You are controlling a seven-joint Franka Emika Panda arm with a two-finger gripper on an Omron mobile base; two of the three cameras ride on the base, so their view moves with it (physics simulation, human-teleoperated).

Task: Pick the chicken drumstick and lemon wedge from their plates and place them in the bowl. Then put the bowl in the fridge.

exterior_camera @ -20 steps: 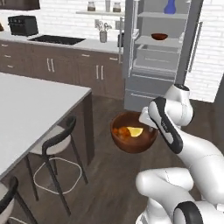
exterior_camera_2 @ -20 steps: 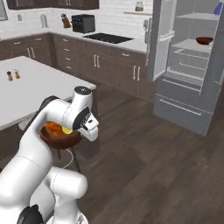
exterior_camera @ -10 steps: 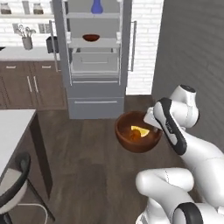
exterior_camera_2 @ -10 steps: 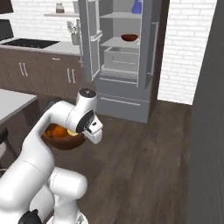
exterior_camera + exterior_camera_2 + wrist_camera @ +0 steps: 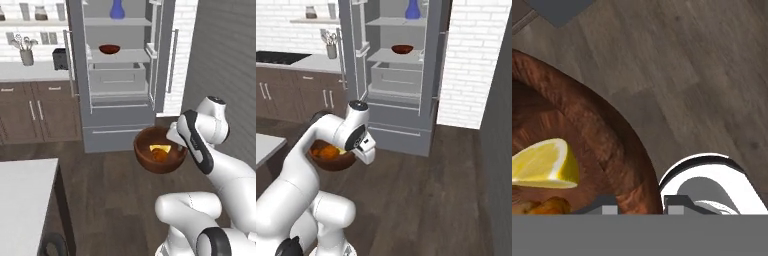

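The fridge (image 5: 117, 75) stands open ahead of me, tall and grey, with pale shelves and a drawer inside; its doors are swung out to either side and a long bar handle runs down the right one. On its top shelf stands a blue vase (image 5: 117, 9), and on the shelf below sits a small dark red dish (image 5: 109, 49), near the middle of that shelf. To the left of the fridge runs a dark wood counter (image 5: 30, 77) with a pale top, carrying a grey utensil holder (image 5: 26, 56) near its back edge. A corner of a white island top (image 5: 22, 200) shows at the lower left in the left base view.

I hold the bowl (image 5: 160, 150) up in the air over the dark wood floor, in front of the fridge and well short of it, level with the lower front panel. My gripper (image 5: 640, 204) is clenched on the bowl's rim, one finger inside the wall and one outside.

Inside the bowl the chicken drumstick (image 5: 329, 151) lies on the bottom, orange-brown. The lemon wedge (image 5: 543, 165) rests just beside it, touching it, pale flesh side up.
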